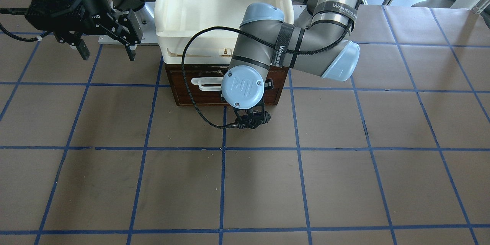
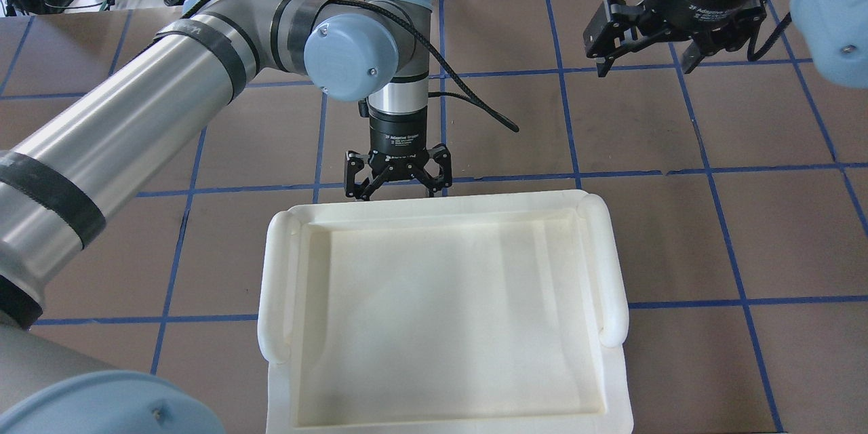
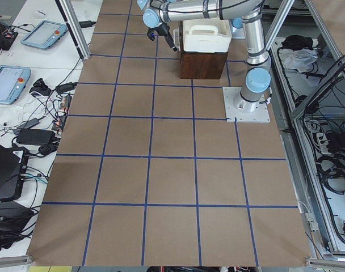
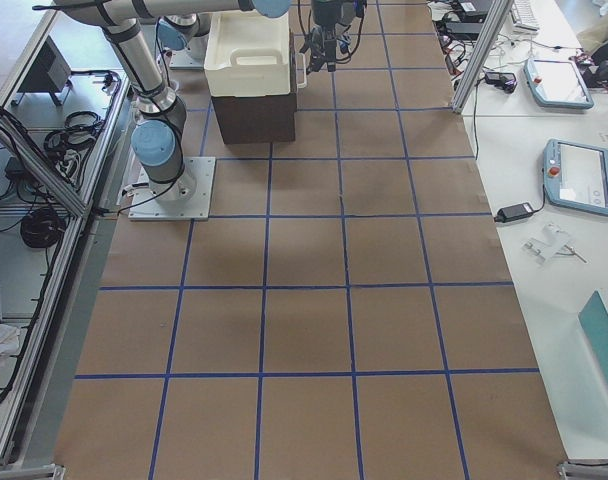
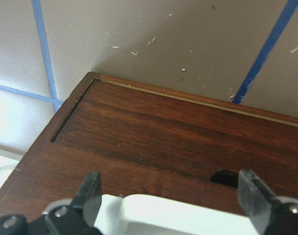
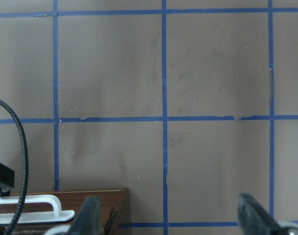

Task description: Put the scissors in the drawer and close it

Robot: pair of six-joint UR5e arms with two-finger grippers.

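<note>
Left end effector (image 2: 397,181): jaws wide open, nothing gripped. In the wrist view its fingers (image 5: 90,196) stand either side of the white handle (image 5: 178,215), tips down in front of the drawer (image 5: 188,132). Can't tell whether they touch it.

Drawer front looks level with its frame, seam narrow all round, so I read it as shut or very nearly. It sits under the tray stack (image 2: 271,285).

Scissors: not visible in any view. Likely inside already, but no view confirms it.

Handling:
- Drawer is stiff wood and should slide on a straight push.
- The bar handle looks thin. For a last nudge, press flat on the wood beside it, square to the face so the drawer doesn't rack.
- To reopen, hook or pinch the bar mid-span.
- Scissors are small, so light and rigid. Best hold would be across the pivot.

Left arm pose: wrist tilted, tool angled down and in toward the drawer front, just off the stack's front edge. The forearm comes in diagonally from the robot's left, and in the front view the wrist joint hides part of the drawer front.

Right end effector (image 1: 108,51): open and empty, hanging above bare worktop (image 1: 268,191) well off to the stack's side. That arm is tucked back near its base.
</note>
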